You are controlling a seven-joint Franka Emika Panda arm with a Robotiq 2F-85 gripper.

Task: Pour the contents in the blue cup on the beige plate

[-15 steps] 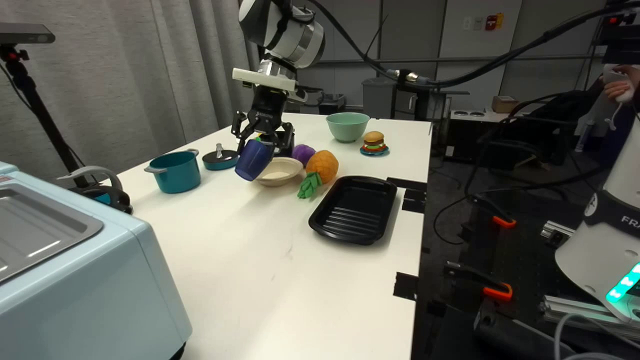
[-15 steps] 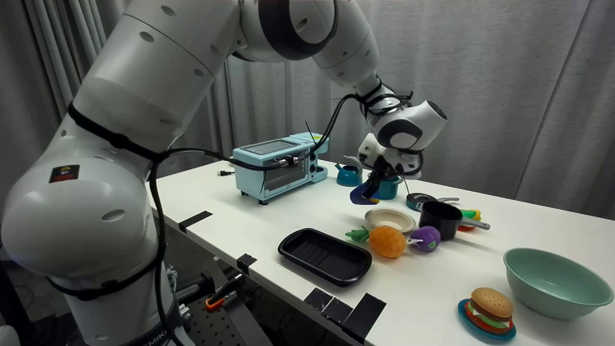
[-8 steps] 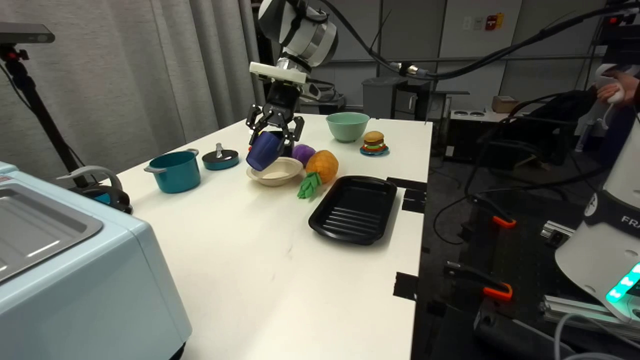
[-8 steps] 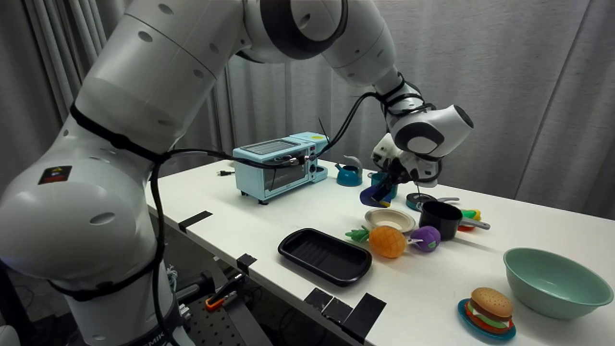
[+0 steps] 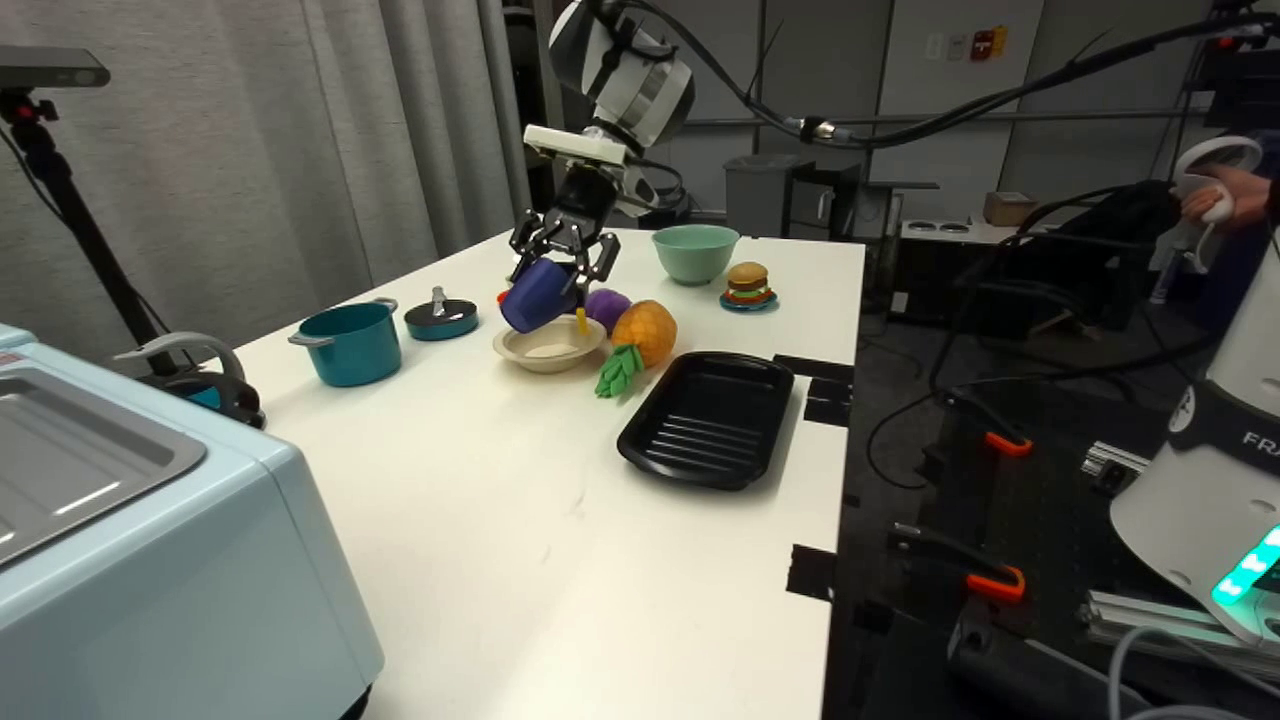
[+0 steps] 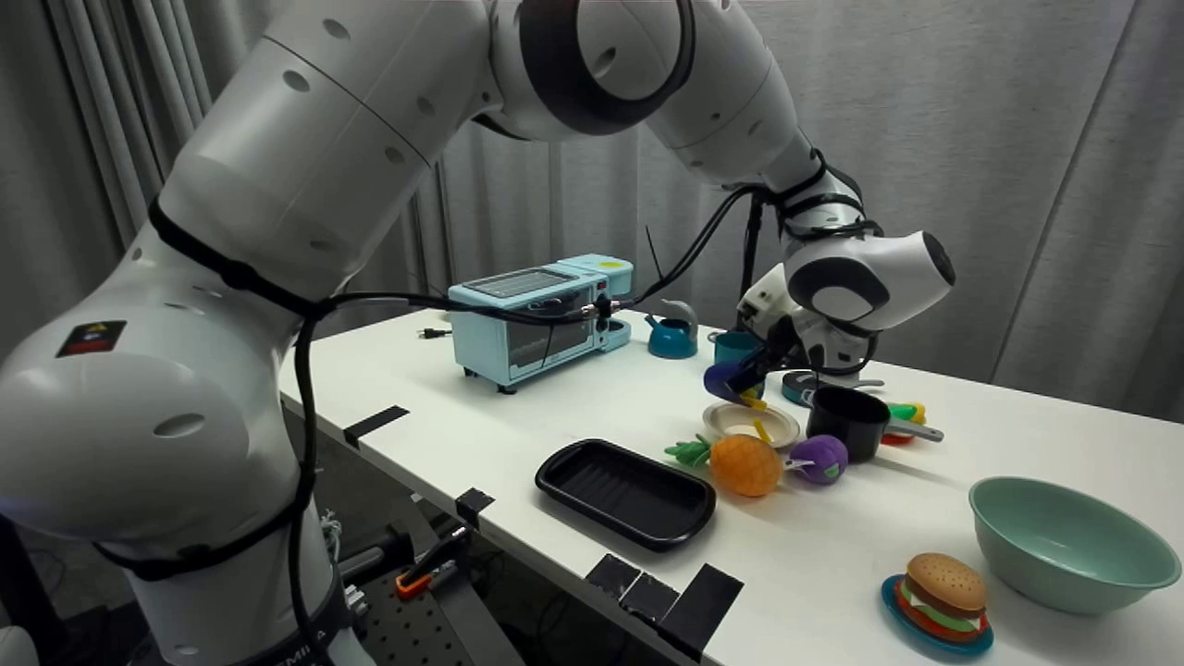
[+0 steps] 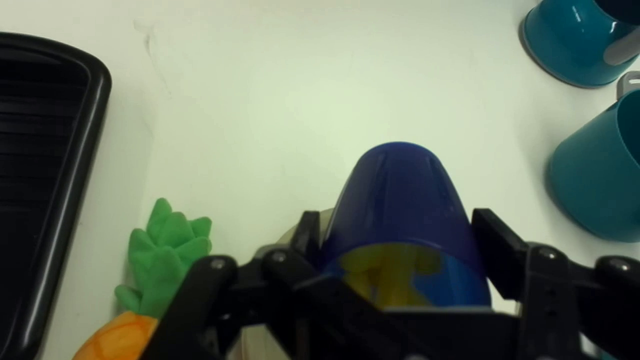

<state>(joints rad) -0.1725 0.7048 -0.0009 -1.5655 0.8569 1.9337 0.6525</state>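
Note:
My gripper [image 7: 394, 227] is shut on the dark blue cup [image 7: 400, 195], one finger on each side of it. The cup is tilted with its mouth low; it shows in both exterior views [image 5: 540, 295] [image 6: 724, 381]. Yellow pieces [image 7: 390, 272] are inside the cup. One yellow piece [image 6: 754, 400] is at its mouth. Another yellow piece [image 6: 761, 430] is at the beige plate [image 6: 720, 423]; I cannot tell whether it rests there or is falling. The cup is above the plate [image 5: 545, 360]. In the wrist view the gripper and cup hide most of the plate.
A toy pineapple [image 6: 745, 465] and a purple toy [image 6: 821, 460] sit beside the plate. A black pot [image 6: 846, 425] stands close by. A black tray [image 5: 708, 420], teal pot [image 5: 355, 345], teal lidded pan [image 5: 440, 318], green bowl [image 5: 695, 253] and toy burger [image 5: 748, 285] are around.
The gripper has carried the cup over the plate, toward the black pot's side, and the cup tilts more. Yellow pieces now show at the cup's mouth and at the plate.

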